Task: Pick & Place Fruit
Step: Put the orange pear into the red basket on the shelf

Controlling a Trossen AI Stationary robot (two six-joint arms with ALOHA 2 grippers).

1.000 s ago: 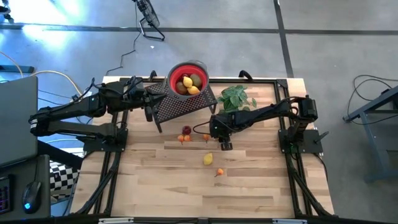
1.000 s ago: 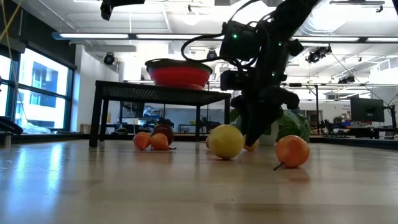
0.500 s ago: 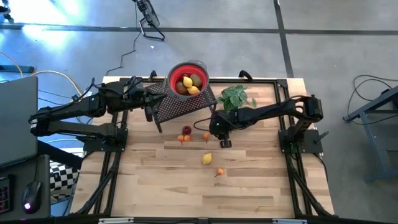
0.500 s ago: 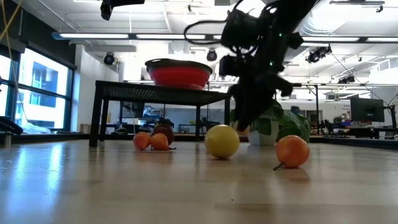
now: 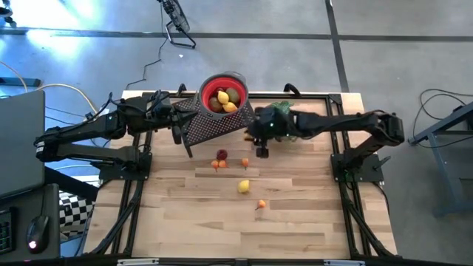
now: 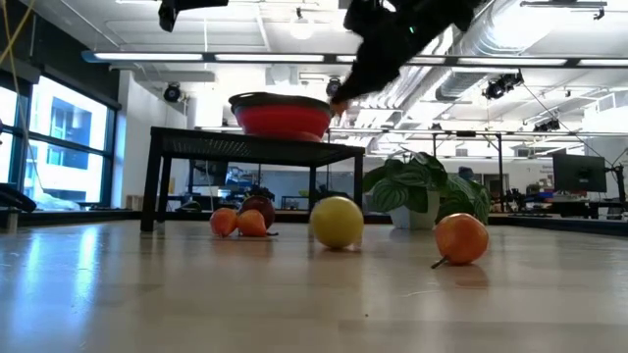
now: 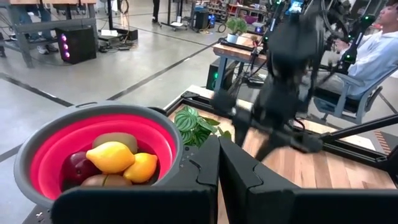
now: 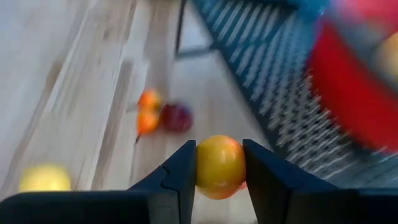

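Aloft, right gripper (image 8: 219, 171) clamps orange fruit (image 8: 219, 166) — beside bowl (image 5: 209, 83).

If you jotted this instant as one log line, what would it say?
right gripper: shut on orange fruit, lifted beside red bowl | left gripper: shut, by bowl | lemon, five fruits on table

Ceiling strip lights (image 6: 147, 57) are brightly lighting the room; motion blur is smearing the moving right arm (image 6: 392, 39) and the right wrist view.
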